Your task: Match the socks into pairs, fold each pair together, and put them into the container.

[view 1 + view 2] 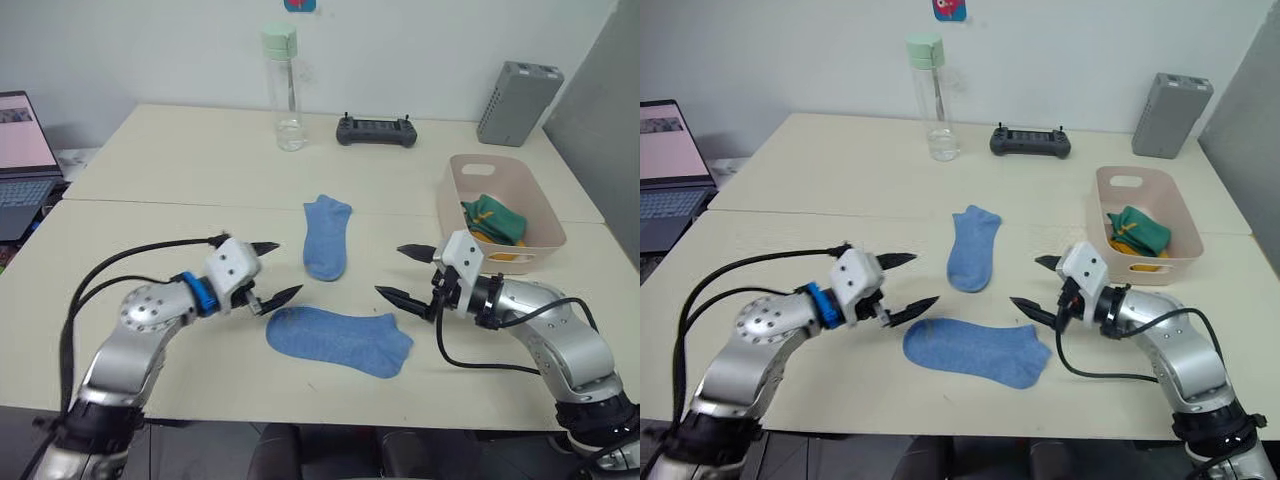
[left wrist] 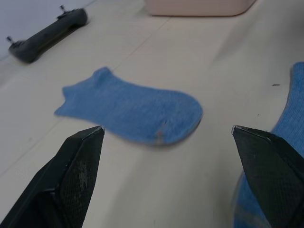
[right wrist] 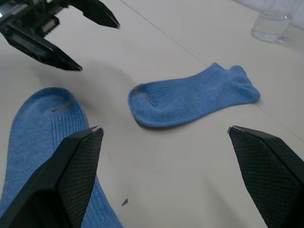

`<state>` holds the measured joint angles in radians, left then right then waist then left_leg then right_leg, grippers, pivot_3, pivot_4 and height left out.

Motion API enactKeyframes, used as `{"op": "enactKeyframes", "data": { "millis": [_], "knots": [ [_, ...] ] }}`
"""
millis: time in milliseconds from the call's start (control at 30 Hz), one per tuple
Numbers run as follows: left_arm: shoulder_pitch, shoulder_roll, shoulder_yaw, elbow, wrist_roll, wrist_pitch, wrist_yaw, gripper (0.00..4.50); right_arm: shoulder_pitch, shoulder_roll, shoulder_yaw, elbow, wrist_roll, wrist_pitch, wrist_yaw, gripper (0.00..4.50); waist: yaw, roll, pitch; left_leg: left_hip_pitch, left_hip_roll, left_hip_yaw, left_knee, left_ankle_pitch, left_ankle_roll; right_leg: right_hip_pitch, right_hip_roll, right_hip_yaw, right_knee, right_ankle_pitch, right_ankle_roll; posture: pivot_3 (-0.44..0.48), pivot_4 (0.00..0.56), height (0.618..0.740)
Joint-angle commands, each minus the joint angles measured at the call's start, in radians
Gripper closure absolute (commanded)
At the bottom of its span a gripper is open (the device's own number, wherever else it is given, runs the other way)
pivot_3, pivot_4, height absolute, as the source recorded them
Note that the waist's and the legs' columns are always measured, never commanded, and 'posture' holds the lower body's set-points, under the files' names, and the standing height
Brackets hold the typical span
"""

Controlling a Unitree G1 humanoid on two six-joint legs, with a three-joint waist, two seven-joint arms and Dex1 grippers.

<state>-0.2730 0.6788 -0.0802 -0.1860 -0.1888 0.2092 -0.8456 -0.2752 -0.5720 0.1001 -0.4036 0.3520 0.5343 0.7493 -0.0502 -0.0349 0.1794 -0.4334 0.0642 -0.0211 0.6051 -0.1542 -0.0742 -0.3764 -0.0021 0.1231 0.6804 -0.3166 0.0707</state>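
Socks of light blue lie flat between the two grippers, neither one held. Left gripper (image 1: 272,271) has its jaws wide apart and empty, hovering just at 9 o'clock of the nearer blue sock (image 1: 338,340), its lower fingertip close to that sock's toe end. Right gripper (image 1: 406,272) likewise has its jaws spread wide with nothing in them, near the cuff end of the same sock, at about 3 o'clock of it. This nearer sock stretches sideways across the surface (image 1: 150,230). The farther blue sock (image 1: 327,236) lies at 12 o'clock of it, lengthwise, cuff pointing away, apart from the first.

At 2 o'clock from the socks stands the pale pink container (image 1: 458,218), holding a folded dark green pair (image 1: 495,218) with a bit of mustard-yellow fabric (image 1: 497,257) beneath it. Beyond the container, at the far edge, stands a grey ribbed box (image 1: 518,103). At 12 o'clock are a black handheld controller (image 1: 375,130) and a clear bottle (image 1: 286,90) with a pale green cap. A laptop (image 1: 22,160) sits off at 10 o'clock.
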Motion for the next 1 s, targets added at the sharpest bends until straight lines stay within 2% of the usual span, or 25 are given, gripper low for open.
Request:
{"op": "enactKeyframes", "data": {
  "millis": [33,333,533,800,1000],
  "knots": [
    [-0.073,-0.027,-0.086,0.078,0.089,-0.034,-0.004,0.02,-0.009,-0.005,-0.005,-0.027,-0.008,0.000,-0.011,0.00,-0.003,0.000,0.000,0.000,0.000,0.000,-0.001,0.000,0.000,0.000,0.000,0.000,0.000,0.002,0.003,0.000,0.150,0.740],
    [-0.193,-0.115,-0.174,0.328,0.187,-0.125,0.003,0.02,0.003,-0.004,0.000,-0.069,-0.019,0.022,-0.031,0.00,-0.003,0.000,0.000,-0.001,0.000,-0.001,-0.004,0.000,0.000,-0.002,0.001,-0.001,0.000,0.002,0.003,0.000,0.150,0.740],
    [-0.253,-0.168,-0.173,0.437,0.208,-0.180,0.019,1.83,0.003,-0.012,-0.009,-0.082,-0.018,0.033,-0.042,0.00,-0.001,0.000,0.000,-0.001,0.000,-0.001,-0.003,0.000,0.000,-0.002,0.001,-0.001,0.000,0.002,0.004,0.000,0.150,0.740],
    [-0.249,-0.185,-0.141,0.450,0.191,-0.180,0.022,4.38,0.001,-0.005,-0.008,-0.077,-0.019,0.032,-0.050,0.00,-0.003,0.000,0.000,-0.001,0.000,-0.002,-0.003,0.000,0.000,-0.002,0.002,-0.001,0.001,0.002,0.004,0.000,0.150,0.740],
    [-0.220,-0.181,-0.069,0.349,0.095,-0.064,-0.008,4.48,-0.003,-0.005,-0.004,-0.067,-0.019,0.025,-0.046,0.00,-0.004,0.000,0.000,-0.001,0.000,-0.002,-0.003,0.000,0.000,-0.002,0.002,-0.001,0.001,0.002,0.004,0.000,0.150,0.740]
  ]
}}
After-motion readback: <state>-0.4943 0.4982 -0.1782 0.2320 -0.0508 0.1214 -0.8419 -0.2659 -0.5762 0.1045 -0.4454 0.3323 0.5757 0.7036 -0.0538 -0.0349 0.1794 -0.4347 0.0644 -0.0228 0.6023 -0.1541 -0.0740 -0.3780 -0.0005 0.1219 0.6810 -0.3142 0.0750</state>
